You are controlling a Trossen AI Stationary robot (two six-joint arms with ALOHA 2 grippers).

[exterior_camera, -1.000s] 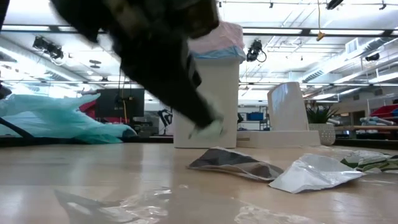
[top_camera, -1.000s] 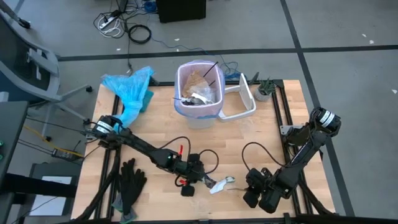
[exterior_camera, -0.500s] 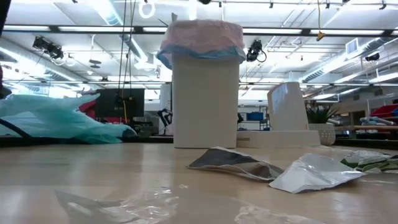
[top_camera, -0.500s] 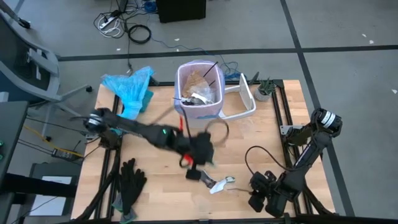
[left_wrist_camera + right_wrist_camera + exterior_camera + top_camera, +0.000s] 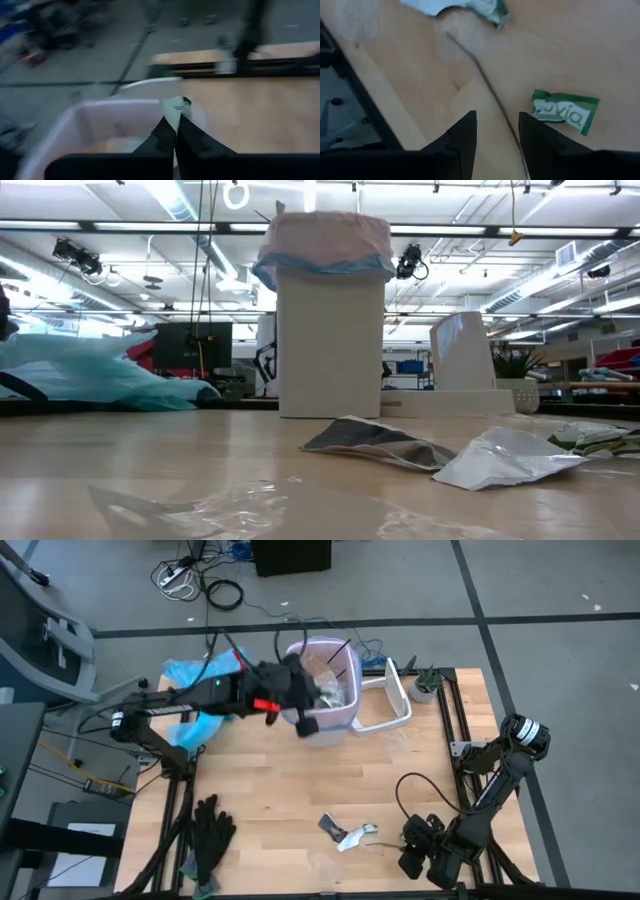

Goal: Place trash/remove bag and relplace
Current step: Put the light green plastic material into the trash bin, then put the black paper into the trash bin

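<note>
1. a light wooden table (image 5: 300, 790) stands on a grey floor, with cables (image 5: 200, 580) lying on the floor beyond its far edge; the low view looks across the tabletop into a bright workshop with ceiling strip lights
2. a white bin (image 5: 322, 690) sits near the table's 12 o'clock edge, lined with the pale pink bag (image 5: 325, 235), whose blue drawstring band wraps the rim; brown paper and a thin black utensil (image 5: 338, 652) show inside it
3. the bin's white lid (image 5: 395, 700) lies at the bin's 3 o'clock, and a small potted plant (image 5: 425, 685) stands further toward 3 o'clock
4. a light-blue plastic bag (image 5: 205, 680) lies crumpled at the bin's 9 o'clock
5. the left gripper (image 5: 175, 117) hovers over the bin's rim on its 9 o'clock side, fingers pinched tight on a small pale printed wrapper (image 5: 174, 107)
6. loose trash lies toward the table's 6 o'clock edge: a silvery wrapper (image 5: 345, 833) in the high view, a dark foil piece (image 5: 375, 445) and a white one (image 5: 505, 458) in the low view, with clear film (image 5: 200, 505) nearest that camera
7. the right gripper (image 5: 497, 131) rests low at the table's 5 o'clock corner, fingers parted to a middling gap with nothing between them; a green printed packet (image 5: 563, 111) lies just beside it
8. a pair of black gloves (image 5: 210, 835) lies at the table's 7 o'clock
</note>
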